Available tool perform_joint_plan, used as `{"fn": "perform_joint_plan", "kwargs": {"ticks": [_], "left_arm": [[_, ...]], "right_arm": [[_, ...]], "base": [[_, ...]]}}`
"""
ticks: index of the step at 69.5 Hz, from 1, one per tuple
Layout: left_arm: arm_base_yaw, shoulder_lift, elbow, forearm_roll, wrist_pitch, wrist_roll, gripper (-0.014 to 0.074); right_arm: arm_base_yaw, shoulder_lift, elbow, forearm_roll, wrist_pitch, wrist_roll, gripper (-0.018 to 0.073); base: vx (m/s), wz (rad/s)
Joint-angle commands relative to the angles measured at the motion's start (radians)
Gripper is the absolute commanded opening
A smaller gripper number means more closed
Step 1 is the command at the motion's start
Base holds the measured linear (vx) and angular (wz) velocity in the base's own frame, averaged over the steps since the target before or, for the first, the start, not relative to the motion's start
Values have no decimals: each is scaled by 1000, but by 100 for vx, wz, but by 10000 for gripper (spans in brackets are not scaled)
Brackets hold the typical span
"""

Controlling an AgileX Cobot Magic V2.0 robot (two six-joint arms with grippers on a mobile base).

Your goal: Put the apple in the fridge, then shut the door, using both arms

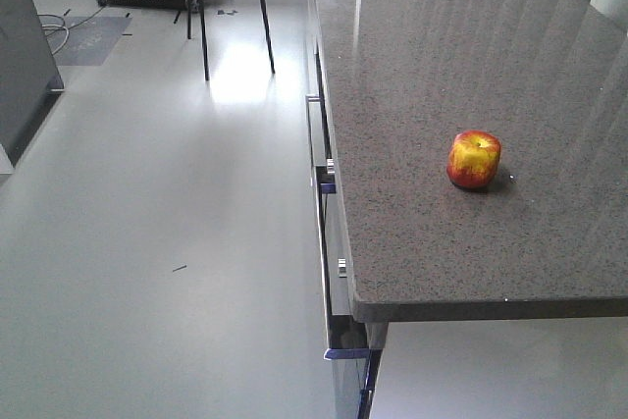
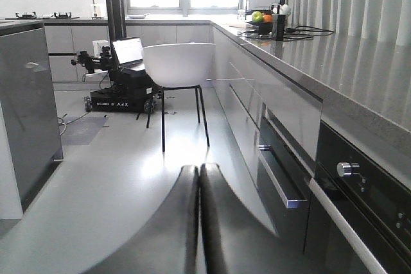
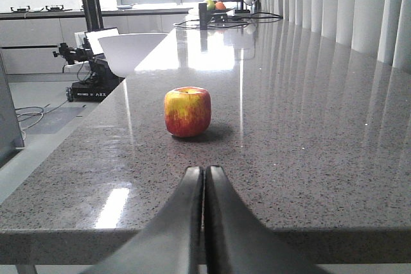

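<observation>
The apple (image 1: 474, 159), red with yellow patches, stands upright on the speckled grey countertop (image 1: 422, 56), a little back from its near edge. In the right wrist view the apple (image 3: 187, 111) lies just ahead and slightly left of my right gripper (image 3: 204, 170), which is shut with nothing in it and hovers at the counter's near edge. My left gripper (image 2: 198, 168) is shut and empty, a little above counter height over the aisle beside the cabinet drawers (image 2: 282, 184). No gripper shows in the front view. The fridge and its door are out of view.
A white chair (image 2: 178, 63) on thin black legs stands in the aisle. Behind it is a black wheeled robot base (image 2: 119, 97). A grey-sided island (image 2: 26, 107) bounds the aisle's left. An oven front (image 2: 359, 203) is at right. A fruit bowl (image 3: 215, 6) sits far back.
</observation>
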Motion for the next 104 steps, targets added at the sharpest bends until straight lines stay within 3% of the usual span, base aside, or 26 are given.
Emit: {"fn": "perform_joint_plan", "kwargs": {"ticks": [1, 34, 45, 49, 85, 96, 104], "left_arm": [[-6, -14, 14, -8, -74, -6, -6], [-6, -14, 14, -8, -74, -6, -6], [-6, -14, 14, -8, -74, -6, -6], [-6, -14, 14, -8, -74, -6, -6], [-6, -14, 14, -8, -74, -6, -6], [-6, -14, 14, -8, -74, -6, -6], [-6, -14, 14, -8, -74, -6, -6]], "right_arm": [[-4, -10, 10, -8, -73, -8, -3], [-4, -10, 10, -7, -79, -8, -3], [-4, -10, 3, -2, -233, -7, -3], [-4, -3, -35, 13, -230, -7, -3], [-4, 430, -636, 5, 453, -42, -3], [-4, 568, -749, 19, 580, -145, -3], [-4, 661, -807, 42, 634, -156, -3]], "base": [[0, 0], [0, 0], [0, 0], [0, 0], [0, 0], [0, 0], [0, 0]]}}
